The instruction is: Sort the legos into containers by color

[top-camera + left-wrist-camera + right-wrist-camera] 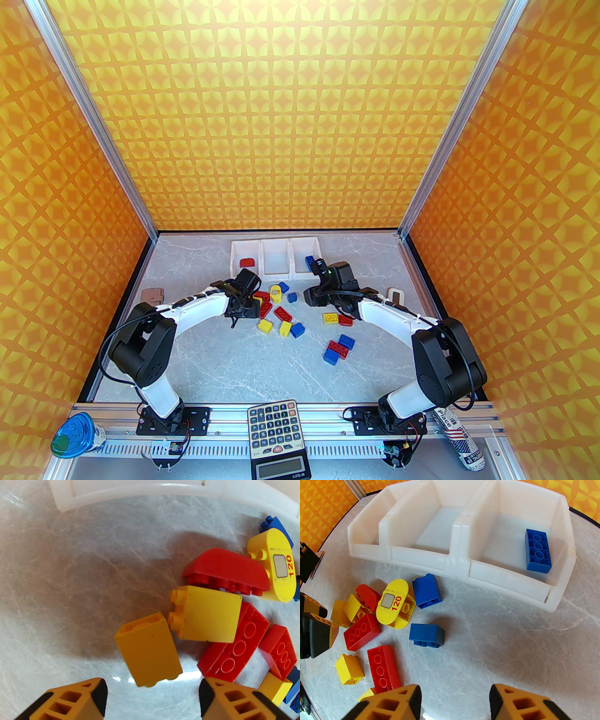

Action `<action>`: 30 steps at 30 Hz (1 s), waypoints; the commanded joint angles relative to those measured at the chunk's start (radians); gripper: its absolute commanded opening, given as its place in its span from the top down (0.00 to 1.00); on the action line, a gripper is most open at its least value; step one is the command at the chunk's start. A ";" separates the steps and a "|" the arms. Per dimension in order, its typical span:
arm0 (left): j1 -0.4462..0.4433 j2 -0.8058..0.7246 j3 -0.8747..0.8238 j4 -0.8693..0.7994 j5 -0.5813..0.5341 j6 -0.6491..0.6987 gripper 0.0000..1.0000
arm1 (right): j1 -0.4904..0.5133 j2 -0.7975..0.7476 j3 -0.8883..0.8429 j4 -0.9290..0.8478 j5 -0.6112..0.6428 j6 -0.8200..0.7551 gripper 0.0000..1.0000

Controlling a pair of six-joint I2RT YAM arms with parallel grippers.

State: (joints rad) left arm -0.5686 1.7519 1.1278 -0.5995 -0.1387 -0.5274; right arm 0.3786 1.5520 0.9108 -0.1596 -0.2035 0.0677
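Over on the left, the left gripper [153, 692] hovers open-jawed above a yellow brick [148, 648] on its side, chunky red, yellow and blue legos [282, 313] lie scattered before the white containers [506, 577], and the right gripper [454, 698], jaws apart and empty, faces the rightmost one, which holds a blue brick [538, 550].

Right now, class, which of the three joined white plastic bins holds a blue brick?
The right-end bin, with one oblong blue brick; the middle bin holds nothing, the left-end bin a red brick.
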 commanded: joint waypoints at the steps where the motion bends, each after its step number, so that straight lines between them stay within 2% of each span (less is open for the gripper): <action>1: 0.003 0.025 0.043 0.023 0.016 -0.015 0.32 | 0.004 -0.004 0.005 0.019 -0.014 0.009 0.47; 9: 0.019 0.065 0.061 0.018 0.008 -0.015 0.36 | 0.004 -0.054 -0.032 0.058 -0.054 0.000 0.46; 18: 0.032 0.088 0.068 0.010 -0.007 -0.011 0.46 | 0.005 -0.094 -0.063 0.090 -0.085 -0.006 0.46; 30: 0.032 0.093 0.089 -0.022 -0.014 0.004 0.63 | 0.004 -0.137 -0.097 0.126 -0.103 -0.012 0.46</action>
State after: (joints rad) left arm -0.5430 1.8339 1.1843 -0.5949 -0.1394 -0.5339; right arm 0.3786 1.4509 0.8272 -0.0696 -0.2852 0.0662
